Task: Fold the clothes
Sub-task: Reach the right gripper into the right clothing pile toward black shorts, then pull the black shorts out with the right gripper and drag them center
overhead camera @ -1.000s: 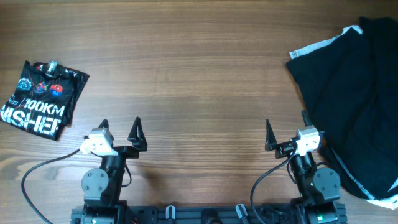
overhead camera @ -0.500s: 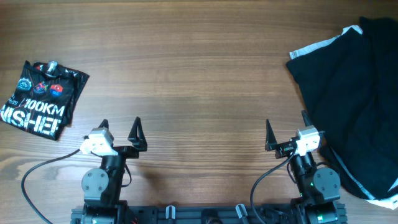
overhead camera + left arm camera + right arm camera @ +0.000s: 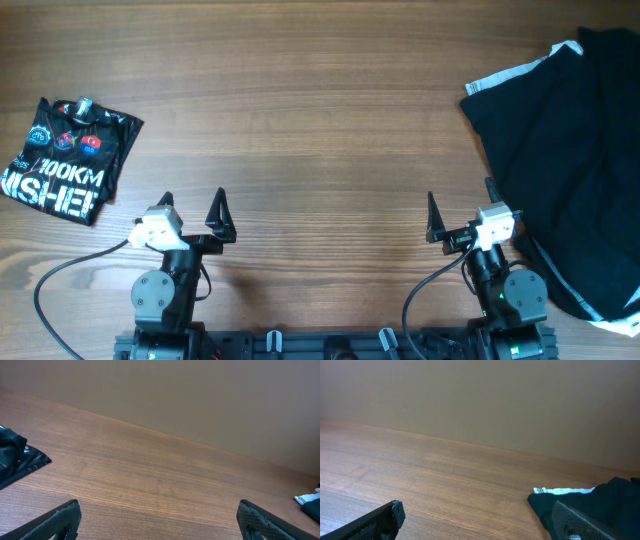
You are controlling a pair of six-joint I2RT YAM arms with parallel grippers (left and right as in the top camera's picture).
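The top [image 3: 565, 150] lies just right of the right end effector [image 3: 459, 205], the nearer; it and the left end effector [image 3: 193, 203] stand wide, empty.

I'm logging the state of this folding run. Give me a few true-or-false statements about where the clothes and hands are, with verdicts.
1. The printed tee lies on the left hand's side of the table. True.
2. The right hand is shut on the black top. False: its fingers are spread with nothing between them.
3. The black top shows a whitish edge. True.
4. The left hand touches the printed tee. False: it is open and apart from the tee, over bare wood.
5. The two garments overlap. False: bare wood lies between them.
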